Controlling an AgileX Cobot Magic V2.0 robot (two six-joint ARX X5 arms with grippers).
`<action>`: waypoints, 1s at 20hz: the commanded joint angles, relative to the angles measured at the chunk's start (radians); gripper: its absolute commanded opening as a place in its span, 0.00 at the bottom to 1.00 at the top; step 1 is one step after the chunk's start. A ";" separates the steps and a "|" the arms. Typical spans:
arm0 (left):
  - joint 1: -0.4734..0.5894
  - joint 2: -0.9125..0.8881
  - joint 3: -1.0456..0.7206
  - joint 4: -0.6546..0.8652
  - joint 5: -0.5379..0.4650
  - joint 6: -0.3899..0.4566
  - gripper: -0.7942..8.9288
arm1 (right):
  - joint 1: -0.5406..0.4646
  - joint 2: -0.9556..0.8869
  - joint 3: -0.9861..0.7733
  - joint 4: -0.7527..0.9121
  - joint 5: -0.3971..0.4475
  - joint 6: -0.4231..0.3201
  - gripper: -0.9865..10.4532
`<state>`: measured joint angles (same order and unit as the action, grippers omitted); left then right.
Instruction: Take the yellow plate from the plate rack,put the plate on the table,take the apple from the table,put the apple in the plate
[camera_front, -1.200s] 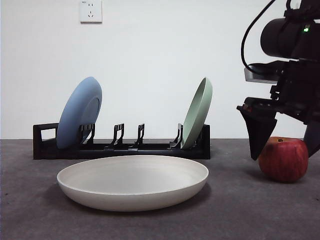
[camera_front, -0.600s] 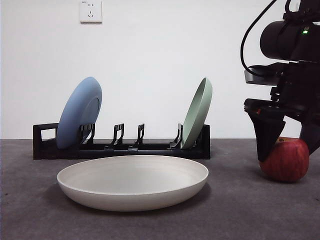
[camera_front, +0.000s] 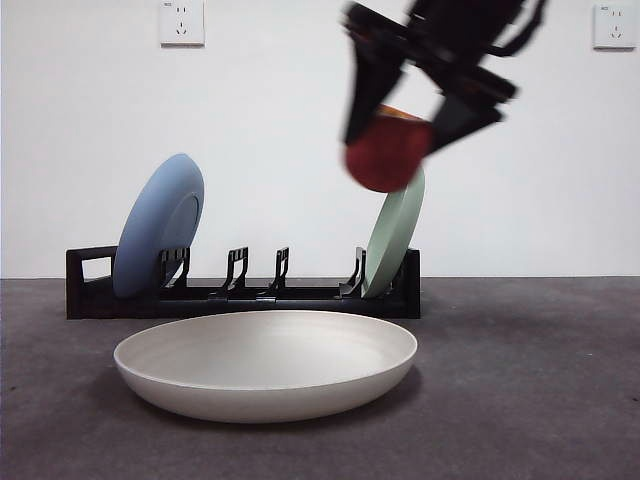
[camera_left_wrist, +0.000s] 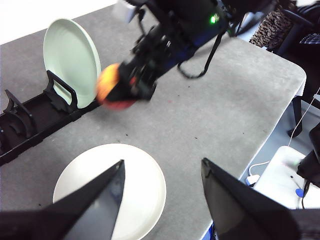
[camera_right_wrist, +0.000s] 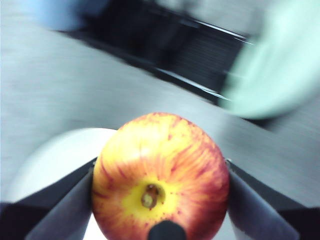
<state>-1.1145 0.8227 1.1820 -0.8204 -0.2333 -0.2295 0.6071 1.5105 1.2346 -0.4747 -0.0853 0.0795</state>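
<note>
Red-skinned, firm and smooth, the apple (camera_right_wrist: 160, 177) sits pinched at its widest sides in the right tool (camera_front: 405, 125), above the yellow plate (camera_front: 265, 362).

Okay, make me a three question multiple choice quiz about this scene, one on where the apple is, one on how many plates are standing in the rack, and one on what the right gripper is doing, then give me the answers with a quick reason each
1. Where is the apple?
A. Lying on the table
B. Held in the air above the table
C. Resting in the yellow plate

2. How many plates stand in the plate rack?
A. One
B. Two
C. Three

3. What is the state of the right gripper?
A. Open and empty
B. Shut on a plate
C. Shut on the apple

Answers:
1. B: the front view shows the apple high up, clear of the table and of the yellow plate.
2. B: only the blue plate and the pale green plate stand in it; the yellow plate lies flat on the table.
3. C: the right wrist view shows a jaw pressed to each side of the apple.
</note>
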 joint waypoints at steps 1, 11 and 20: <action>0.003 -0.003 -0.001 -0.001 -0.003 -0.002 0.34 | 0.054 0.050 0.002 0.014 0.000 0.024 0.08; 0.003 -0.003 -0.001 -0.003 -0.002 -0.002 0.34 | 0.179 0.302 0.002 0.013 0.013 0.026 0.08; 0.003 -0.002 -0.001 -0.003 -0.003 -0.002 0.34 | 0.200 0.357 0.002 -0.020 0.048 0.023 0.12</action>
<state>-1.1145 0.8227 1.1820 -0.8261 -0.2333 -0.2295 0.8040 1.8446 1.2419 -0.4805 -0.0372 0.0944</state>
